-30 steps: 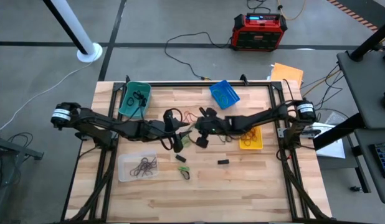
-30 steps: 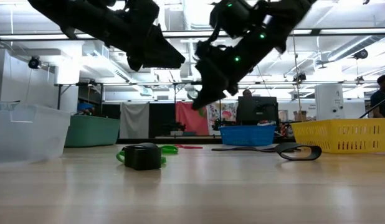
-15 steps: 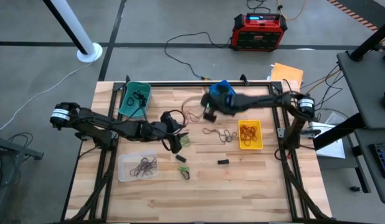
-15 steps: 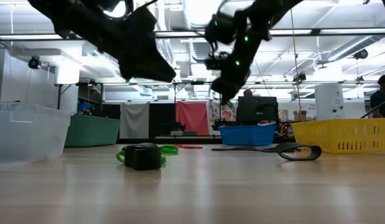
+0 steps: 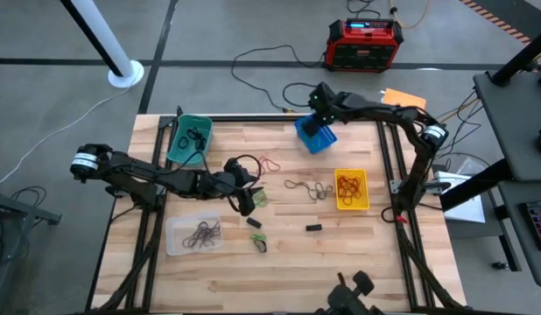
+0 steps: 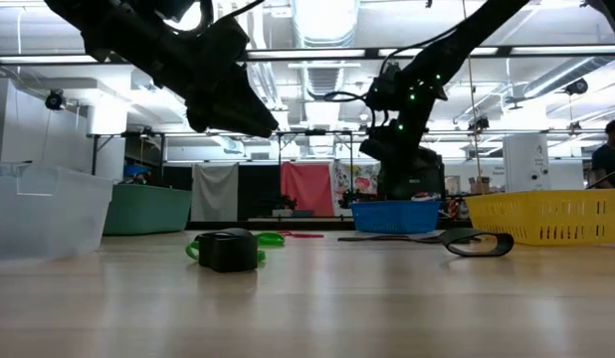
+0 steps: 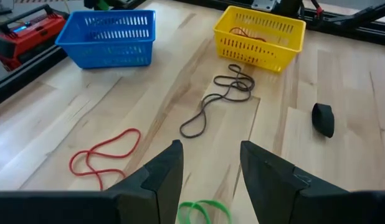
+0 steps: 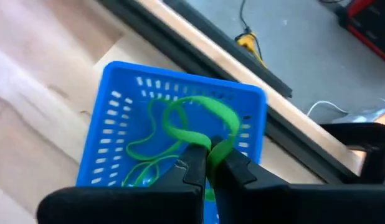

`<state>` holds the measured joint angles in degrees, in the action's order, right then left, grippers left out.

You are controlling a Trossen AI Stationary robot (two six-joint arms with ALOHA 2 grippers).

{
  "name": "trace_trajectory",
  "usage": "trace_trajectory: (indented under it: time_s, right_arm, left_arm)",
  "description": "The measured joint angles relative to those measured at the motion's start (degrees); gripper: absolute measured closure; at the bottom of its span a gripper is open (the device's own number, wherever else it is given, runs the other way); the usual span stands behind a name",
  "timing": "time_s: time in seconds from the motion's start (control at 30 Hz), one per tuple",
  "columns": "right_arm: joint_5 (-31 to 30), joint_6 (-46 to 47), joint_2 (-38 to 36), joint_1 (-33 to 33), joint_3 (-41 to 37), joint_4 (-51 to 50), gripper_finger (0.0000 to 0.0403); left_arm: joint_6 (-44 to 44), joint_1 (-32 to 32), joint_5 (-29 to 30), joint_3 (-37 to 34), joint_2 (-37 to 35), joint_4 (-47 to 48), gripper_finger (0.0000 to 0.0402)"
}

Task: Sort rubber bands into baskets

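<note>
Pale wooden planks make up the surface (image 5: 279,254), framed by dark rails, with grey floor and a red box (image 5: 365,44) beyond its far edge.

A bright green rubber band (image 8: 199,121), a flat thin loop folded over on itself, is pinched between the pressed-together fingers of the right gripper (image 8: 208,163), which hangs just above the blue basket (image 5: 314,134) at the far edge of the surface. More green loops (image 8: 149,165) lie inside that basket, whose walls are slotted.

Toward the right side, the yellow basket (image 5: 352,190) holds a tangle of red-orange bands (image 5: 347,184). Beside it, on bare wood, lies a string of dark brown bands (image 7: 218,99). A red band (image 7: 104,157) lies nearer the middle, and a green one (image 7: 204,211) sits just in front of the left gripper (image 7: 208,180), whose fingers are spread apart with nothing between them, low over the middle of the surface.

At the far left corner, the teal basket (image 5: 189,138) holds black bands (image 5: 194,136). Nearer the front left, the clear basket (image 5: 194,234) holds dark brown bands (image 5: 203,233). A small black block (image 5: 314,227) rests well apart toward the front right, and another green band (image 5: 257,241) lies near the front middle.
</note>
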<state>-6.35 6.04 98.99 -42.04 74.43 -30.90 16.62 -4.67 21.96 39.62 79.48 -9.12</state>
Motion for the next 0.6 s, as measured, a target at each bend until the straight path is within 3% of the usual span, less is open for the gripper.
trace_trajectory:
  time_s: [0.23,0.6]
  right_arm:
    - [0.8,-1.8,0.3,1.2,0.0,-1.0,0.0376]
    - [0.4,0.3,-0.1,2.2,0.0,-1.8,0.0251]
  left_arm:
    - [0.0,0.0,0.0,0.0,0.0,-0.1,0.0257]
    - [-0.2,0.0,0.0,0.0,0.0,-0.2,0.0257]
